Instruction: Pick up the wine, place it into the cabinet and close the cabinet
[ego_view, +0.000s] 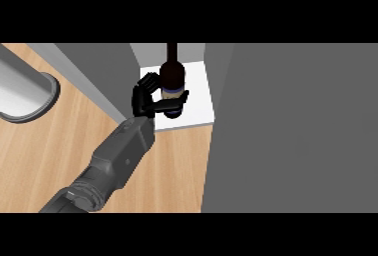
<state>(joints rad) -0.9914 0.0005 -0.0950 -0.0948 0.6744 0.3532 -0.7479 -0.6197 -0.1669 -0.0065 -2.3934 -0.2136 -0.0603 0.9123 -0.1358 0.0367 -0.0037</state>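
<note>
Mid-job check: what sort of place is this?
Probably a kitchen: a wooden counter, a grey cabinet with a white shelf, and a wine bottle held by the left hand.

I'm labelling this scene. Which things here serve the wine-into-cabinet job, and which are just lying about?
Job in hand: wine bottle; left hand curled round it; cabinet, bottle over its white shelf.
Lying about: round grey vessel on the wooden counter, far left.

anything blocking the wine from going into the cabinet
Nothing visible does. The left robot hand is curled round the wine bottle, which is already over the cabinet's white floor.
</note>
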